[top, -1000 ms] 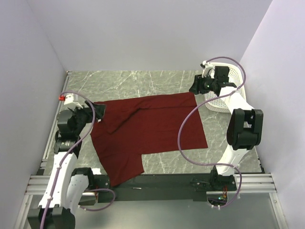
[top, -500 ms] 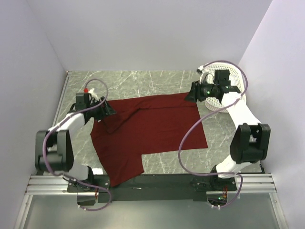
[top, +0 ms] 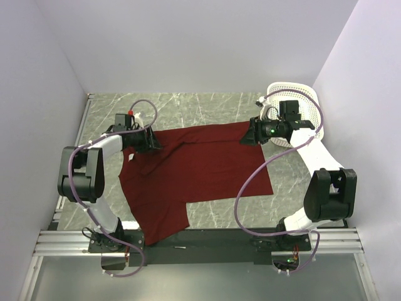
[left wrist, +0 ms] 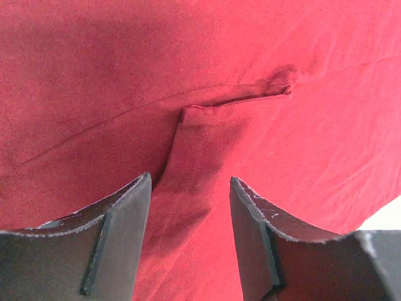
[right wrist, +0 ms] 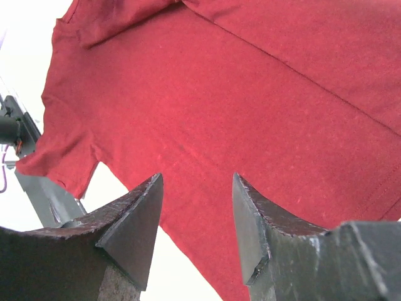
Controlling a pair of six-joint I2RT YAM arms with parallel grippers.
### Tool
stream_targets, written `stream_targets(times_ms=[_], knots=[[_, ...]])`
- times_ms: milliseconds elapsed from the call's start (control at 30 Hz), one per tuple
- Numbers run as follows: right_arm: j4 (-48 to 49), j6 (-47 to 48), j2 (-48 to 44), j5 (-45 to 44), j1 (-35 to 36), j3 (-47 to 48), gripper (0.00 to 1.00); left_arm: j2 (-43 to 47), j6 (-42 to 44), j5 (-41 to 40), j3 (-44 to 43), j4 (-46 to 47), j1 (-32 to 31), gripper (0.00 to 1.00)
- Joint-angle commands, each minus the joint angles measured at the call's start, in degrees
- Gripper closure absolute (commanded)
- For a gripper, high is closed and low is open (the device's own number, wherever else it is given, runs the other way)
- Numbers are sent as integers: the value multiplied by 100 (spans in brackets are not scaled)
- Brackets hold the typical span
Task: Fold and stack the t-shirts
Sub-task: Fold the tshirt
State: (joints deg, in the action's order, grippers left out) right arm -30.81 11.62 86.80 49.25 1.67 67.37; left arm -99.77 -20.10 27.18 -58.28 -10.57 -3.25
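**Both grippers parted at the shirt's far corners**

My left gripper point(left wrist: 190, 183) has its jaws partly apart and empty. It hangs close over a creased fold in the maroon cloth, upper left of the overhead view. My right gripper point(right wrist: 196, 180) is parted about as much and holds nothing, at the cloth's upper right corner. The t-shirt point(top: 200, 169) lies spread mid-frame on the table point(top: 207, 103). It looks light, limp and not slippery, so I'd pinch right at the corners, through every layer, or it will sag. The white basket point(top: 294, 93) sits upper right.

Left tool point(top: 151, 143) reached t-shirt point(top: 200, 172).
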Motion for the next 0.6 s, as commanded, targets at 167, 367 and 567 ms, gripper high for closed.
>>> stream_targets(times_ms=[167, 367, 567], knots=[[57, 34, -120, 155, -18, -31, 45, -280, 296, 7, -482, -253, -115, 41], [66, 42, -155, 207, -53, -40, 45, -359, 445, 148, -465, -472, -141, 42], [75, 42, -190, 234, -70, -58, 45, -219, 454, 244, -412, -481, -159, 48]])
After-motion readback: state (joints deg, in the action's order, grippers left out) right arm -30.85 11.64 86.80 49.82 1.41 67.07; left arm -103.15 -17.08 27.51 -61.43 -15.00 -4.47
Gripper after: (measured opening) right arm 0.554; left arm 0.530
